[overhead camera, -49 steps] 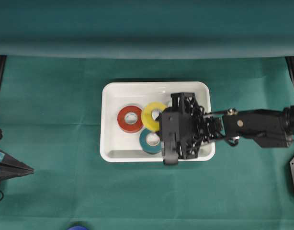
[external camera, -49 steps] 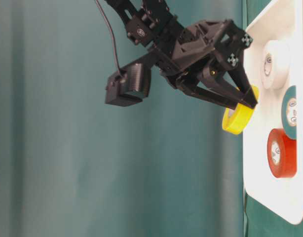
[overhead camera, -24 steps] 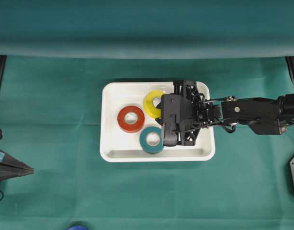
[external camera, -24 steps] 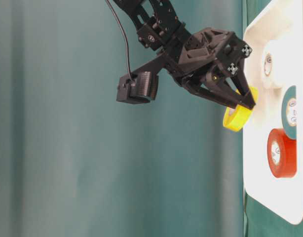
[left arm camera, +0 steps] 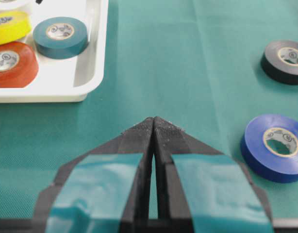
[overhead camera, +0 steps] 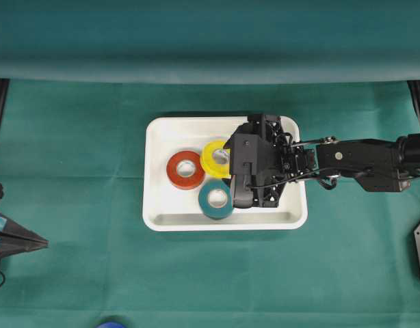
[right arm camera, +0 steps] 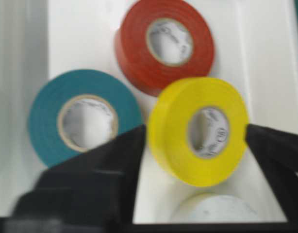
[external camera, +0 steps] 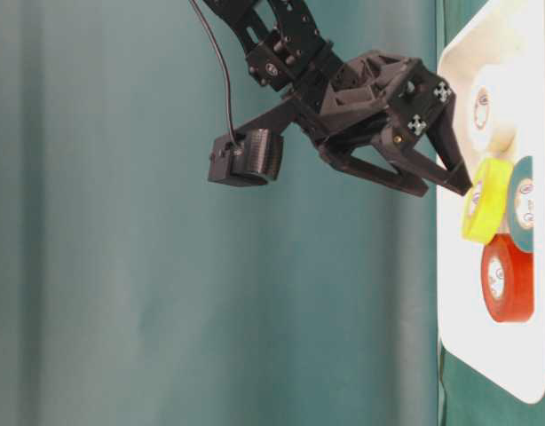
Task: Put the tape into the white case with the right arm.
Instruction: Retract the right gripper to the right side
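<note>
The right hand (right arm camera: pixel 195 133) is spread wide above the white case (overhead camera: pixel 155 205), nothing gripped. The yellow tape (right arm camera: pixel 198 130) is seen loose between its fingers, inside the case, leaning on the red tape (overhead camera: pixel 185 169) beside the teal tape (overhead camera: pixel 216 199). The left hand (left arm camera: pixel 154 127) is pressed closed over the green surface (overhead camera: pixel 80 150).

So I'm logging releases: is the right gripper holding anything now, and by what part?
Nothing: right gripper is open, fingers apart from the yellow tape between them.

all-black right arm (overhead camera: pixel 360 164) (thin cable trailing).
</note>
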